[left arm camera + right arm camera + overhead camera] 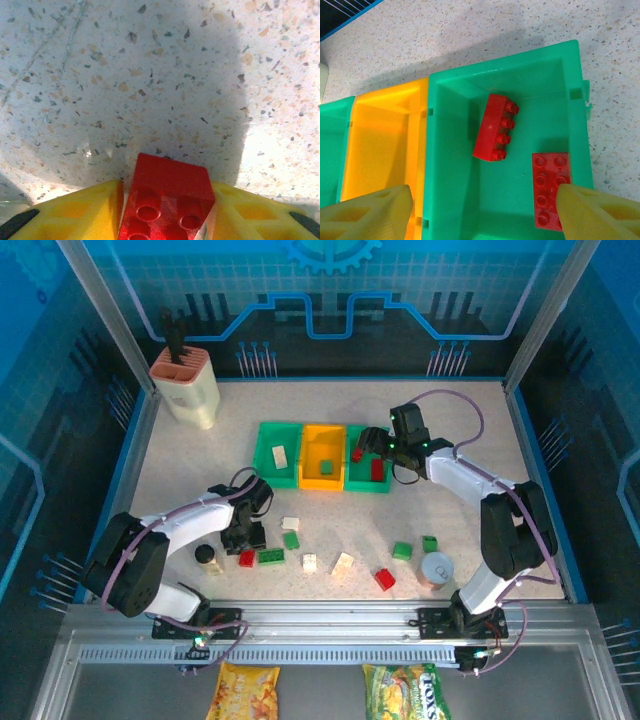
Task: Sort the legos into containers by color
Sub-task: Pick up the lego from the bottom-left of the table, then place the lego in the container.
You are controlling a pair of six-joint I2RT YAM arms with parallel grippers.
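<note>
1. Lego, red, sits on the bench: probably light, rigid, slick-sided (grip the flat flanks, not the studs).
2. Left hand pinches it.
3. Right hand hangs spread above the right green bin.

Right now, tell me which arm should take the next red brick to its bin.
Left. The left gripper has its fingers pressed to both sides of a red brick on the table, ready to lift. The right gripper hangs open over the right green bin, holding nothing.
</note>
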